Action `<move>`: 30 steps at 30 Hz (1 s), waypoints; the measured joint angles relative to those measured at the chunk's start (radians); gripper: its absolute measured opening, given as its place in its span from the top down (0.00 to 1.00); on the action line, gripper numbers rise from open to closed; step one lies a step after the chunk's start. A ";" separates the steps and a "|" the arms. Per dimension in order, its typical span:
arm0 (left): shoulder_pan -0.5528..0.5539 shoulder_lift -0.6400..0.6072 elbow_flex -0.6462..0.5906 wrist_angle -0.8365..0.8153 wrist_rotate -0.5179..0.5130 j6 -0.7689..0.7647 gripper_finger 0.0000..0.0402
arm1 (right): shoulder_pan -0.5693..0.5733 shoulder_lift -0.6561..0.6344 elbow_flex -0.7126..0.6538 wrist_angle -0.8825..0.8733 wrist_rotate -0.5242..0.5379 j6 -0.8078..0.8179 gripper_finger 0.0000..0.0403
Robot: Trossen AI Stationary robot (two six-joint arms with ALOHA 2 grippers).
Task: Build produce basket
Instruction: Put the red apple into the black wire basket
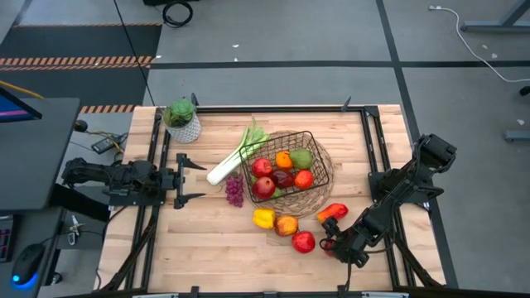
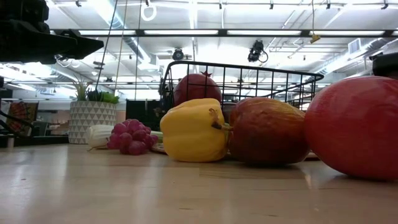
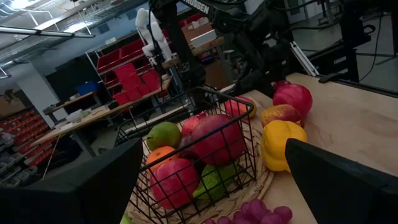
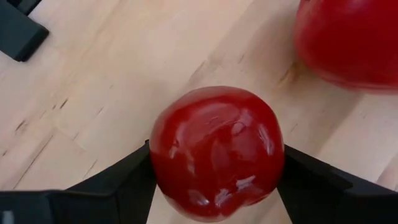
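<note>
The basket at the bench's middle held several fruits, more lay outside, the right gripper had fingers against a red fruit, left gripper fingers wide

Robotics lab — red parts bins on shelving

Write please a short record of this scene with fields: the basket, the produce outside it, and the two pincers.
basket: wire basket on the table, already holding several fruits
outside, left of basket: leek, grapes
outside, front of basket: yellow pepper, apple, red apple
left pincer: open, empty, waiting beside the grapes
right pincer: fingers at both sides of a small red fruit on the table, closing on it
</note>
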 joint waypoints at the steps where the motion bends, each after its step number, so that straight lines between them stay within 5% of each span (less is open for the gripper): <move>1: 0.000 0.000 0.000 0.000 0.000 0.000 0.00 | -0.001 -0.002 0.000 -0.001 0.000 0.001 0.28; 17: 0.000 0.000 0.000 0.000 0.000 0.000 0.00 | -0.122 -0.029 0.349 -0.479 0.005 0.021 0.27; 30: 0.000 0.000 0.000 0.000 0.000 0.000 0.00 | -0.189 -0.125 0.539 -0.487 -0.132 0.013 0.27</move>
